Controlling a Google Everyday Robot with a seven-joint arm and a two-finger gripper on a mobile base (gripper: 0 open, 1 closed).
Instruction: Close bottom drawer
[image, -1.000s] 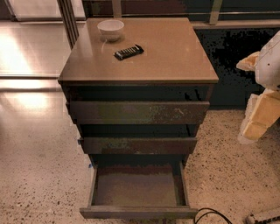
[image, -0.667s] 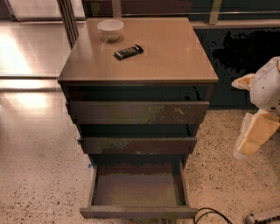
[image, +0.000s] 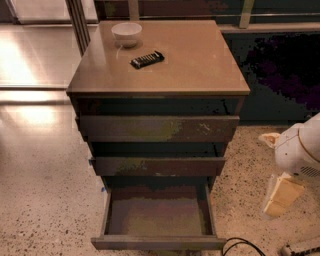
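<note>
You are looking down at a dark brown wooden cabinet (image: 159, 129) with three handle-less drawers. The bottom drawer (image: 157, 218), a shallow empty tray with a plain flat front, is standing pulled far out at floor level, so it needs pushing in. Your cream-coloured pincer (image: 282, 196) is hanging low to the cabinet's right, well apart from the drawer, probably positioning to reach its front. It is touching nothing, and it is wide open. A small white bowl (image: 126, 33) is sitting on the tan worktop (image: 195, 65)
</note>
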